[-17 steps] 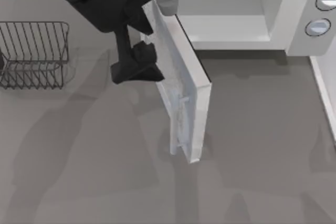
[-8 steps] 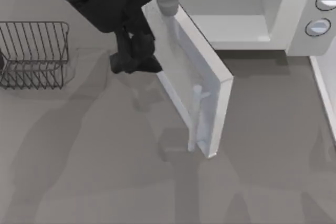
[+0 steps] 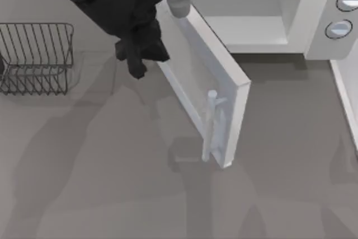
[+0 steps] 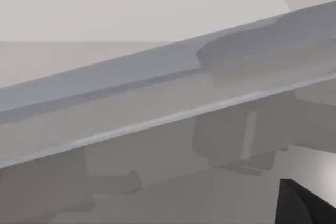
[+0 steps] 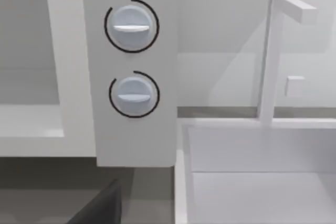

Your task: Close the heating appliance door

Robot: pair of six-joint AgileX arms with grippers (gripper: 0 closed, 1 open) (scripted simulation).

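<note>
Dark wire rack [image 3: 36,57] stands to the left of the left gripper [image 3: 140,57], whose finger spread cannot be told. Just right of it the door [image 3: 196,76] stands half-open, hinged to the heating appliance [image 3: 251,9].

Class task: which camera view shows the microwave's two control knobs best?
The right wrist view: both knobs face the camera, whole, on the microwave side panel. The top view catches them obliquely at its right edge, the upper one cut off.
</note>
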